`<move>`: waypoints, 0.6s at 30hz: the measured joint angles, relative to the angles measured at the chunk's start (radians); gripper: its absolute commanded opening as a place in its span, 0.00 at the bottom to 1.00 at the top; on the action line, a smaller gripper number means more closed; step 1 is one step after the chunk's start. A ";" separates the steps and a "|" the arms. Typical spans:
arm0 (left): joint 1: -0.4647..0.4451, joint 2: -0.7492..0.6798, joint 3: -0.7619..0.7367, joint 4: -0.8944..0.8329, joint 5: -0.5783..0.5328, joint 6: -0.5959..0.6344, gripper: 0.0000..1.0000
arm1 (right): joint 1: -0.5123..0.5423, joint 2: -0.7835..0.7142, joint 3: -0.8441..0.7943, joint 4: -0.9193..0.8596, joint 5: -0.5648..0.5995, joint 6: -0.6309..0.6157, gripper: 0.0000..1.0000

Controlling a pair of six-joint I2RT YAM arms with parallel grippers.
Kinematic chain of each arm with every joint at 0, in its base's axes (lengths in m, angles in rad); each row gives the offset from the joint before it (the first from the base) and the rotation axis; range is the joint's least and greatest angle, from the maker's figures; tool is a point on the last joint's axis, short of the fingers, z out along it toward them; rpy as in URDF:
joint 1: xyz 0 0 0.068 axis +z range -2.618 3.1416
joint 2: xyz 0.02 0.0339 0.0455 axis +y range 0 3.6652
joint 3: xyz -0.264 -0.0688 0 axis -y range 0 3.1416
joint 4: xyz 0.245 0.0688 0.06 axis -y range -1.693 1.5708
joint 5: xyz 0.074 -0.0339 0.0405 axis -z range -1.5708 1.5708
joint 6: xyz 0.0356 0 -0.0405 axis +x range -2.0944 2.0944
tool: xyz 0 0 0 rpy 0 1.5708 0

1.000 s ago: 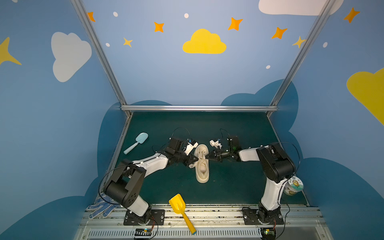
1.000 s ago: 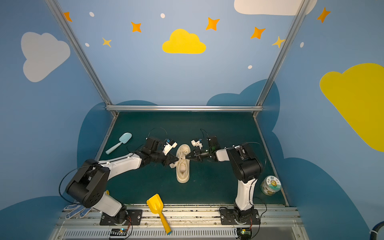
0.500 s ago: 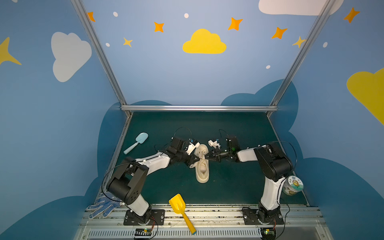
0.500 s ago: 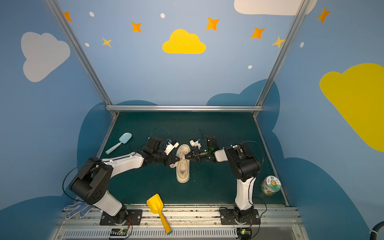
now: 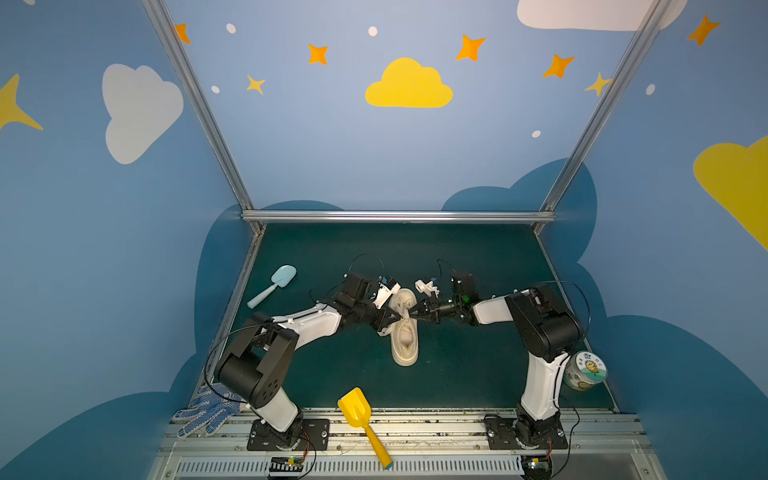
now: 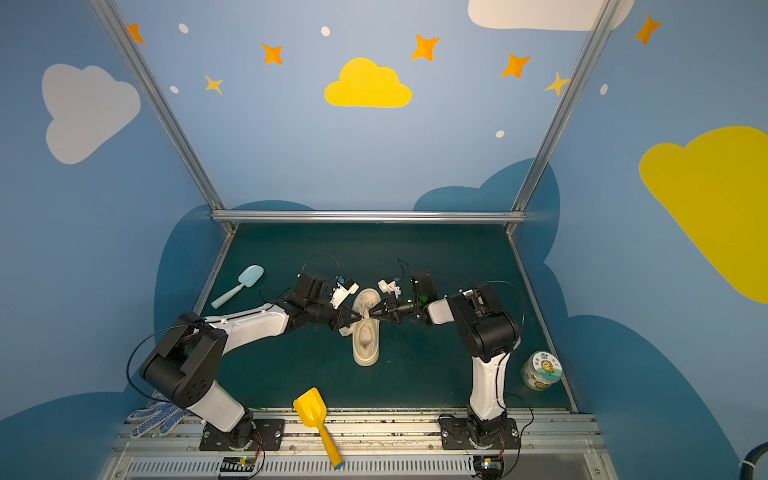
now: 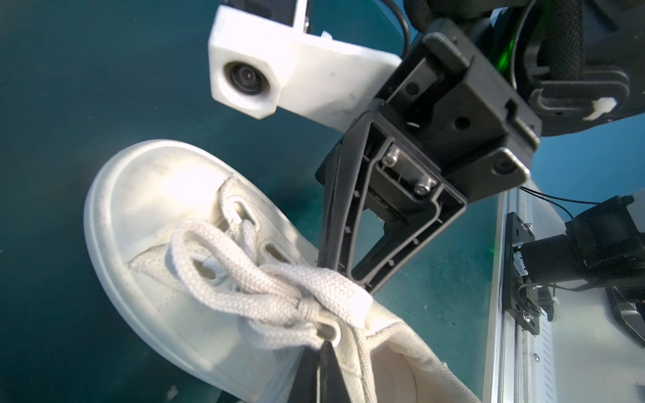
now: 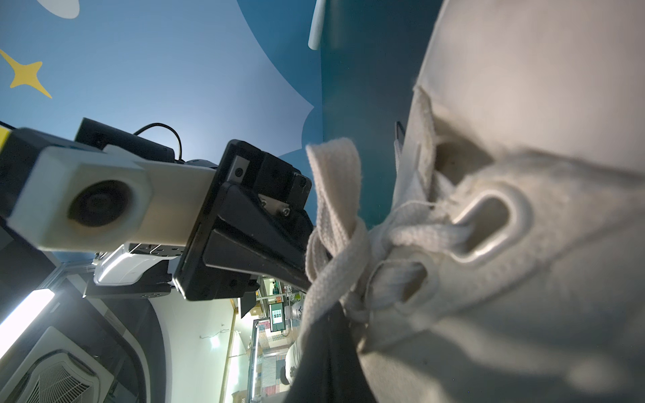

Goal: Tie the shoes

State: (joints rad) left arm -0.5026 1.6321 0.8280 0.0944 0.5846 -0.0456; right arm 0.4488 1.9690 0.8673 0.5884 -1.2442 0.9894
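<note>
Although one knot (image 7: pixel 309 308) is cinched, left gripper (image 5: pixel 399 319) and right gripper (image 5: pixel 411 316) pinch the laces (image 7: pixel 244 275); bow apparently unfinished.

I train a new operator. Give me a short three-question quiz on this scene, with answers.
1. True or false: the left gripper and the right gripper are both shut on the flat cream laces of the cream low-top sneaker.
2. Where is the yellow plastic toy shovel? A: against the back wall. B: at the front, handle over the metal rail. C: inside the sneaker.
3. Which gripper works on the side of the pale blue plastic scoop?
Key: 1 true; 2 B; 3 left.
</note>
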 measured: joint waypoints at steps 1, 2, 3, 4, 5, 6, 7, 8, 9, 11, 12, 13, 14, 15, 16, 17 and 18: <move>-0.002 0.001 0.000 0.002 0.000 -0.001 0.07 | 0.000 0.002 0.000 0.002 0.000 0.001 0.01; -0.003 0.002 0.001 0.004 0.000 -0.003 0.07 | 0.001 0.004 0.000 0.002 0.000 0.001 0.01; -0.004 0.003 0.001 0.005 0.000 -0.004 0.07 | 0.002 0.006 0.000 0.003 0.000 0.002 0.01; -0.005 0.004 0.001 0.006 0.000 -0.004 0.07 | 0.004 0.008 0.001 0.003 -0.001 0.002 0.01; -0.005 0.004 0.001 0.007 0.000 -0.005 0.07 | 0.004 0.010 0.003 0.002 0.000 0.001 0.01; -0.006 0.004 0.001 0.009 0.000 -0.005 0.07 | 0.005 0.012 0.006 0.002 0.000 0.001 0.00; -0.007 0.004 0.001 0.012 0.000 -0.007 0.07 | 0.005 0.014 0.009 0.002 0.000 0.002 0.00; -0.008 0.005 0.001 0.013 0.000 -0.007 0.07 | 0.005 0.015 0.012 0.002 0.000 0.002 0.00; -0.010 0.005 0.001 0.013 0.000 -0.007 0.07 | 0.006 0.015 0.014 0.002 0.000 0.002 0.00; -0.011 0.005 0.001 0.014 0.000 -0.008 0.07 | 0.008 0.015 0.016 0.002 0.000 0.000 0.00; -0.011 0.005 0.001 0.014 0.000 -0.008 0.07 | 0.009 0.016 0.016 0.002 0.000 0.000 0.00; -0.011 0.005 0.001 0.014 0.000 -0.008 0.07 | 0.011 0.018 0.018 0.002 0.000 0.000 0.00; -0.011 0.005 0.001 0.014 0.000 -0.008 0.07 | 0.012 0.022 0.019 0.002 0.000 0.002 0.00; -0.011 0.005 0.001 0.014 -0.001 -0.008 0.07 | 0.013 0.025 0.020 0.004 0.000 0.002 0.00; -0.011 0.005 0.001 0.014 -0.001 -0.008 0.07 | 0.014 0.029 0.020 0.009 -0.001 0.003 0.01; -0.011 0.005 0.001 0.014 -0.001 -0.008 0.07 | 0.015 0.034 0.021 0.018 -0.004 0.009 0.01; -0.011 0.005 0.001 0.014 -0.001 -0.008 0.07 | 0.015 0.038 0.021 0.027 -0.006 0.018 0.02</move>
State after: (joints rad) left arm -0.5137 1.6367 0.8288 0.1081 0.5835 -0.0532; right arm 0.4641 2.0068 0.8883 0.6151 -1.2507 1.0069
